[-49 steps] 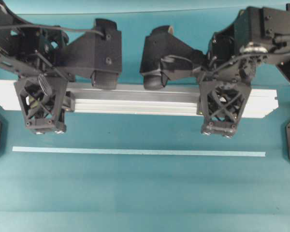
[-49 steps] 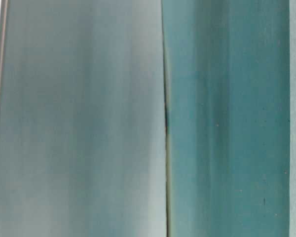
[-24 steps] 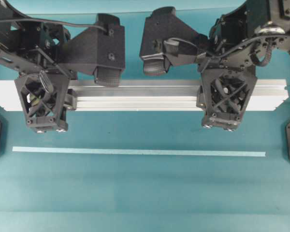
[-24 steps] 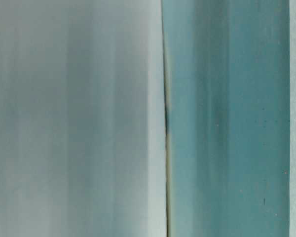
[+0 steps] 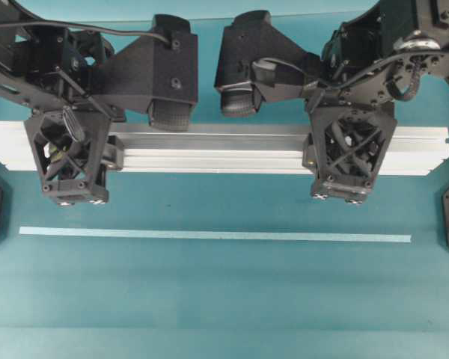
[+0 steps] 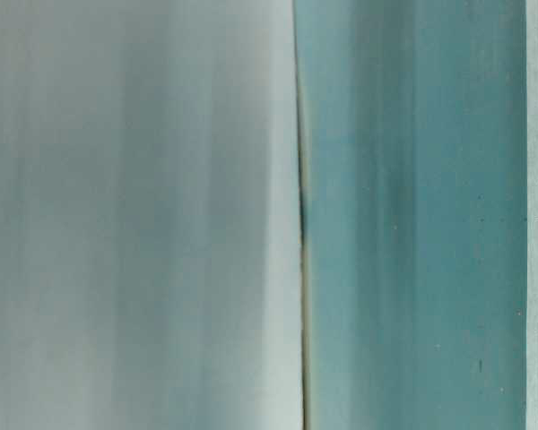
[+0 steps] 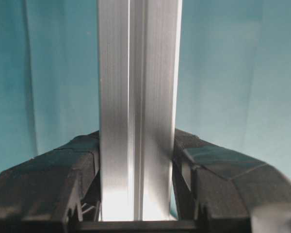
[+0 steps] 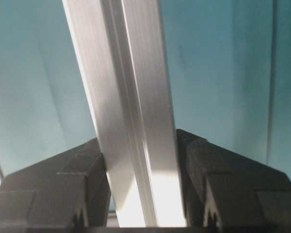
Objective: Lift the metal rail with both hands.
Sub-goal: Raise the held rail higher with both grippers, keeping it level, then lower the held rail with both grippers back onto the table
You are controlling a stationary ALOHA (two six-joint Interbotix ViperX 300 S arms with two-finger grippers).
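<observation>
2 end effectors (image 7: 136,165) (image 8: 140,170) round metal rail (image 5: 209,149)

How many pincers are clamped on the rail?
2. Left pincer grips the metal rail near its left end; right pincer grips it nearer the right end. Both wrist views show fingers pressing its sides.

The rail (image 5: 209,149) is silver, with bright white glare at its ends and darker grey lines along its grooves. In the wrist views the rail (image 7: 138,111) shows a fine brushed pattern. Both grippers, left (image 5: 69,161) and right (image 5: 349,157), are black, with an open lattice pattern of crossing bars. The table (image 5: 224,299) is plain teal. Below the rail, a thin strip (image 5: 215,235) of tape is pale blue-green. The fingers (image 7: 223,170) are matt black.
</observation>
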